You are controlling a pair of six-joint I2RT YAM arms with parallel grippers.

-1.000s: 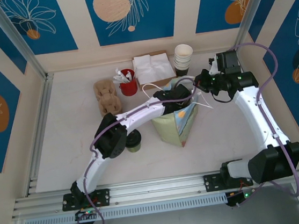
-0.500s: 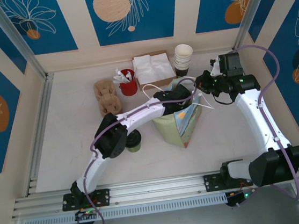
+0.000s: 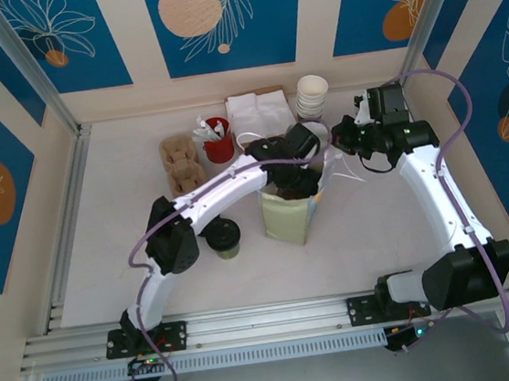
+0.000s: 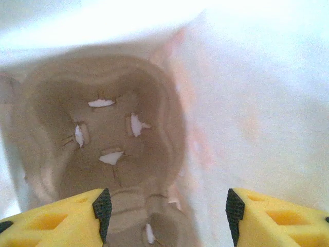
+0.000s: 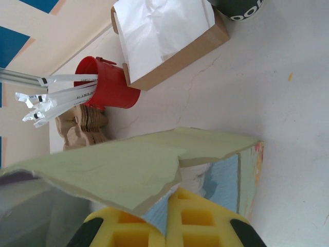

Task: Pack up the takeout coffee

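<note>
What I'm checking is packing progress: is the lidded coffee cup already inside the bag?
No, in the top view the lidded coffee cup stands on the table beside the bag, outside it.

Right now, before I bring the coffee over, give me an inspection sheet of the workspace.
Surface: pale table, no spills seen.
Job's things: takeout coffee upright, lidded, on the table left of the paper bag; a cup carrier lies in the bag's bottom.
Clutter: cup stack, napkin box, red stirrer cup and spare carriers along the back.
Grippers: left claw open and empty inside the bag; right claw shut on the bag's rim.
Cables: purple cable loops off the right arm; no snag seen.
Surroundings: blue patterned wall panels, metal frame.
</note>
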